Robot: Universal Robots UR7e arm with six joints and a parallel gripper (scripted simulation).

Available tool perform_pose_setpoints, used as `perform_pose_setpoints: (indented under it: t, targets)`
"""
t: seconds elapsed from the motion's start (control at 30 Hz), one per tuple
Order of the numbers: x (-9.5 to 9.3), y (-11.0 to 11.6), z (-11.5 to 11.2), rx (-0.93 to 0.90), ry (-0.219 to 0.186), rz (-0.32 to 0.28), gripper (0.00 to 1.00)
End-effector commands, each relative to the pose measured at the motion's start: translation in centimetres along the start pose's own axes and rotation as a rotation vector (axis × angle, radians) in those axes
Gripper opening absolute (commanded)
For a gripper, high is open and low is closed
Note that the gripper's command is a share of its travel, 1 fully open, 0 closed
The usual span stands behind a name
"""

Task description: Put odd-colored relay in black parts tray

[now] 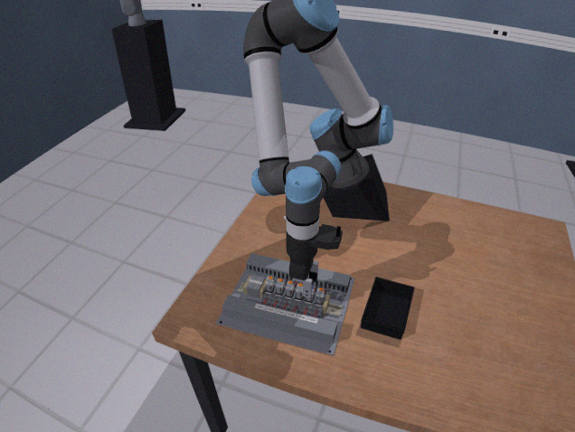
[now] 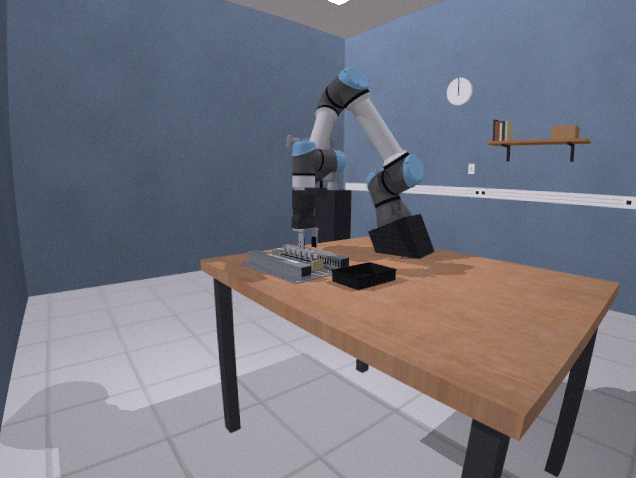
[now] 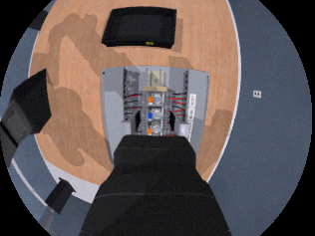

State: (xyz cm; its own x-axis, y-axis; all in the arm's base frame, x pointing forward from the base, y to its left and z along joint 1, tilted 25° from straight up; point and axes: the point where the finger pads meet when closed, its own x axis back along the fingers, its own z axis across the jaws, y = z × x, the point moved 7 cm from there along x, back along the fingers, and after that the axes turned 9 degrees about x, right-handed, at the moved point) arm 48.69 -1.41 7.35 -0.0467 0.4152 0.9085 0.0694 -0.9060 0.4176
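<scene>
A wooden worktop (image 1: 465, 296) on dark legs carries the whole scene, viewed from above and from the side. Nearest the front edge lies the grey relay panel (image 1: 278, 324), flat on the wood, with a row of six small relays standing across its middle. Just to its right, apart from it, sits the black parts tray (image 1: 388, 307), open and with nothing visible inside. In the wrist view, looking straight down, one relay button shows blue while those beside it show orange; this blue-button relay (image 3: 153, 114) is the one to remove, and it is seated in the row, directly under the tool. Above it the end effector (image 2: 306, 237) hangs vertically with its fingers spread wide and nothing between them, the tips just over the relay tops. Behind, the grey and blue arm (image 1: 267, 111) rises from a dark base (image 1: 372, 200) at the rear of the worktop. The step in hand appears to be the descent for the grasp. To do it well, the fingers should probably straddle only the blue-button relay, without catching either neighbour, and go low enough to grip its body and not merely its cap. The pull ought to be straight up and slow, because the panel is loose and could lift or tip with the relay.
</scene>
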Motion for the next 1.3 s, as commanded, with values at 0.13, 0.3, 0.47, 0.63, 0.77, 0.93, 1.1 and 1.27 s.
perform_pose_setpoints:
  t: [0.13,0.3,0.47,0.63,0.77,0.93,1.1,1.27]
  targets:
    - [-0.3,0.0,-0.2,0.000,-0.004,0.002,0.98]
    - [-0.6,0.0,-0.2,0.000,-0.004,0.002,0.98]
    - [-1.0,0.0,-0.2,0.000,-0.004,0.002,0.98]
    - [-1.5,0.0,-0.2,0.000,-0.004,0.002,0.98]
    - [-2.0,0.0,-0.2,0.000,-0.004,0.002,0.98]
    - [-2.6,0.0,-0.2,0.000,-0.004,0.002,0.98]
    - [-2.9,0.0,-0.2,0.000,-0.004,0.002,0.98]
    - [-3.2,0.0,-0.2,0.000,-0.004,0.002,0.98]
